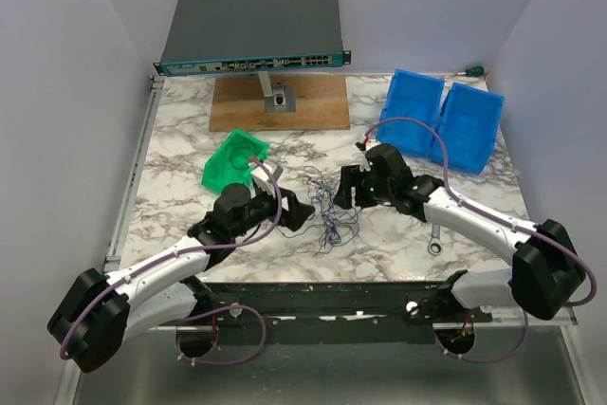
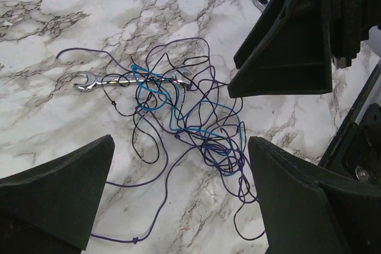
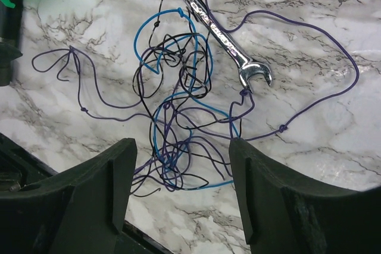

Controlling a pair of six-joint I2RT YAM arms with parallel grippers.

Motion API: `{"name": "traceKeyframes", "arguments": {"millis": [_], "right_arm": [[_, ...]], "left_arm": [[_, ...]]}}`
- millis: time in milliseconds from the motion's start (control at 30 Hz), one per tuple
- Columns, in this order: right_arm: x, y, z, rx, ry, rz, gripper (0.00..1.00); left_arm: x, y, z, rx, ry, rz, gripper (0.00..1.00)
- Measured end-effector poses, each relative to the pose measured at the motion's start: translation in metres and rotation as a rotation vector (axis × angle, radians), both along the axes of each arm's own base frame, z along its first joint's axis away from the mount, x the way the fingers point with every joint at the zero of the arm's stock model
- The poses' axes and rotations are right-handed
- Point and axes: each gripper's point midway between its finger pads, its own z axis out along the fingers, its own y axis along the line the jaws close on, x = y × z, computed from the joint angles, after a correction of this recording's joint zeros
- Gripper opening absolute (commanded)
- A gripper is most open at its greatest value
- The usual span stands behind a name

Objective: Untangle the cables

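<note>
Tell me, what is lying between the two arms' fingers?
A loose tangle of thin blue and dark cables, a small silver wrench lying in it. The top view shows it between the left fingers and right fingers; both wrist views confirm.

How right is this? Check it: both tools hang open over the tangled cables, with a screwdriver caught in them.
Not a screwdriver: a wrench is caught in the cables, as the right wrist view shows. The left tool and right tool hang open over them.

Wearing white shells on left arm point(image 1: 156, 272) and right arm point(image 1: 479, 220), bulging into black joint housings point(image 1: 90, 318) at seven and four o'clock, trailing thick purple cables point(image 1: 410, 120), ending in black wedge fingers point(image 2: 53, 200).
</note>
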Motion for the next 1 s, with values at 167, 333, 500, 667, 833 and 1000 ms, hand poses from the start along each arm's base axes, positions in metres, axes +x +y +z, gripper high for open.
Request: {"name": "traceKeyframes", "arguments": {"millis": [167, 333, 500, 667, 833, 1000], "right_arm": [[0.002, 0.01, -0.004, 0.012, -0.007, 0.038, 0.7], [0.004, 0.026, -0.002, 0.049, -0.024, 0.08, 0.67], [0.01, 0.041, -0.015, 0.029, -0.01, 0.095, 0.57], [0.01, 0.046, -0.034, -0.017, 0.008, 0.096, 0.09], [0.013, 0.05, -0.027, -0.011, -0.018, 0.098, 0.01], [0.014, 0.051, -0.009, 0.018, -0.056, 0.101, 0.01]], "left_arm": [[0.0, -0.001, -0.001, 0.001, 0.002, -0.003, 0.99], [0.001, -0.001, -0.009, 0.016, 0.022, -0.003, 0.99], [0.001, -0.001, -0.012, 0.019, 0.034, 0.0, 0.99], [0.001, -0.001, -0.012, 0.019, 0.035, 0.001, 0.99], [0.001, -0.001, -0.011, 0.018, 0.032, 0.003, 0.99], [0.001, -0.001, -0.01, 0.016, 0.03, 0.003, 0.99]]}}
